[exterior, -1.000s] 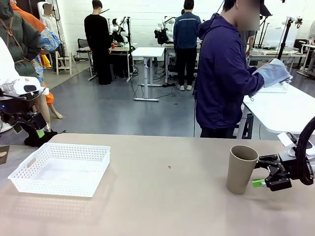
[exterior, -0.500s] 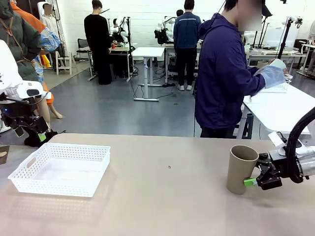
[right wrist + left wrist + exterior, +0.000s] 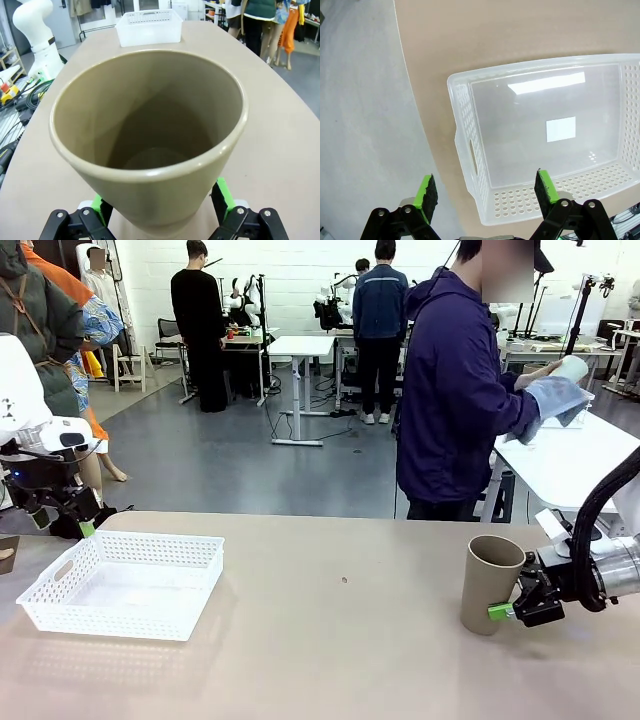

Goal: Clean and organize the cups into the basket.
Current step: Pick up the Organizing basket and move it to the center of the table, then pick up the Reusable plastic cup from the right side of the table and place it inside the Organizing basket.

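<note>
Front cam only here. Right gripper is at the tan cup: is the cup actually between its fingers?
Observer: Yes. In the right wrist view the cup stands between the fingers of the right gripper, one green pad on each side, low on its body.
Operator: Anything in the cup?
Observer: No, it is empty down to the bottom.
Operator: Left gripper open?
Observer: Open, jaws wide. The left gripper hangs above the handle cut-out end of the basket.
</note>
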You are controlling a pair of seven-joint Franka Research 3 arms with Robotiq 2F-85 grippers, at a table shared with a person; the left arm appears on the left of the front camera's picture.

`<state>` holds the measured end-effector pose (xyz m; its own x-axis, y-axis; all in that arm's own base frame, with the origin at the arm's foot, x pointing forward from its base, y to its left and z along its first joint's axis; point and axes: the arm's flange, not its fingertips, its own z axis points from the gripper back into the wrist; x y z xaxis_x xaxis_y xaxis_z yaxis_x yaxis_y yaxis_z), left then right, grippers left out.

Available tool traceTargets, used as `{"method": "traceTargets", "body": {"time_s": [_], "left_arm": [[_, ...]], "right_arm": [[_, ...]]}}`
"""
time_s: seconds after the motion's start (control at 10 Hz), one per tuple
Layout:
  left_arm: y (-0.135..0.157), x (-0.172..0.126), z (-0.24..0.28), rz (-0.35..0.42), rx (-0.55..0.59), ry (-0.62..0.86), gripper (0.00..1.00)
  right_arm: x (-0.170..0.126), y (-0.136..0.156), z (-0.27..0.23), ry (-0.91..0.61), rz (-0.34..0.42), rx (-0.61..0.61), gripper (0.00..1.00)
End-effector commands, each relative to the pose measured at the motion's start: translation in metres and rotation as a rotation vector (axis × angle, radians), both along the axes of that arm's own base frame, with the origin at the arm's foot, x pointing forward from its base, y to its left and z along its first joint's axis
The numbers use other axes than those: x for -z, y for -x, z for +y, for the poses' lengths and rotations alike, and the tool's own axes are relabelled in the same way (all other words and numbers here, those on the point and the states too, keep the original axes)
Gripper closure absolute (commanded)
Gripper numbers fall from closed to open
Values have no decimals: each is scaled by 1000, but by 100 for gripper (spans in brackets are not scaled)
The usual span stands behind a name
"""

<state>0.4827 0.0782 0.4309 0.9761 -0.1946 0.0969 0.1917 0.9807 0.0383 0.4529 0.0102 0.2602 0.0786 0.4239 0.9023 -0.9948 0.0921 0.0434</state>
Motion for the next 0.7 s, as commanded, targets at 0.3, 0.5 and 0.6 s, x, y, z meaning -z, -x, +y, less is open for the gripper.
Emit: {"method": "traceTargets", "body": {"time_s": [0.3, 0.5, 0.6], "left_arm": [[3, 18, 5, 32, -1, 10, 0], [-4, 30, 5, 57, -12, 11, 0], [-7, 36, 6, 69, -15, 14, 0]], "right_arm": [[3, -7, 13, -8, -32, 34, 0], [1, -7, 16, -13, -49, 31, 0], [1, -7, 18, -15, -55, 29, 0]]}}
